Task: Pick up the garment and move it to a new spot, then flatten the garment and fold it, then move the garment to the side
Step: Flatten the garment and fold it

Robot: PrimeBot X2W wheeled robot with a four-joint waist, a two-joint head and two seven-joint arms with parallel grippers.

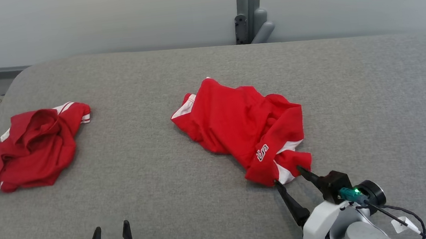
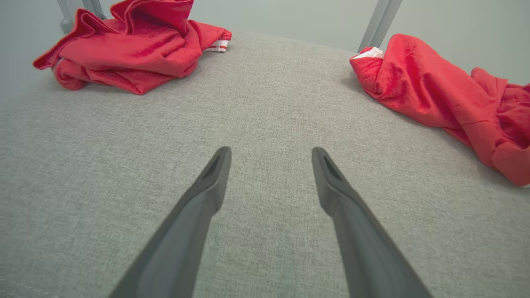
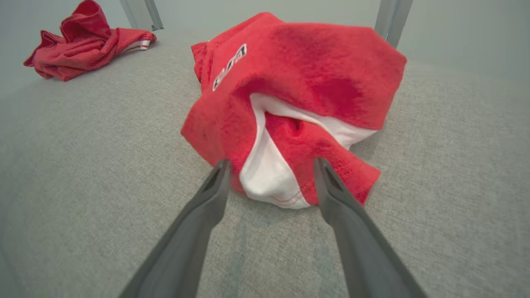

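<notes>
A crumpled red garment (image 1: 243, 126) with white panels and a small logo lies mid-table; it also shows in the left wrist view (image 2: 439, 99) and the right wrist view (image 3: 298, 91). My right gripper (image 1: 288, 175) (image 3: 271, 167) is open, its two dark fingers straddling the garment's near white-and-red hem, low over the table. My left gripper (image 1: 112, 231) (image 2: 271, 155) is open over bare fabric at the front left, apart from both garments.
A second crumpled red garment (image 1: 31, 146) (image 2: 132, 49) (image 3: 83, 45) lies near the left edge of the grey fabric table (image 1: 174, 202). A grey metal post (image 1: 251, 8) stands behind the table's far edge, before a pale wall.
</notes>
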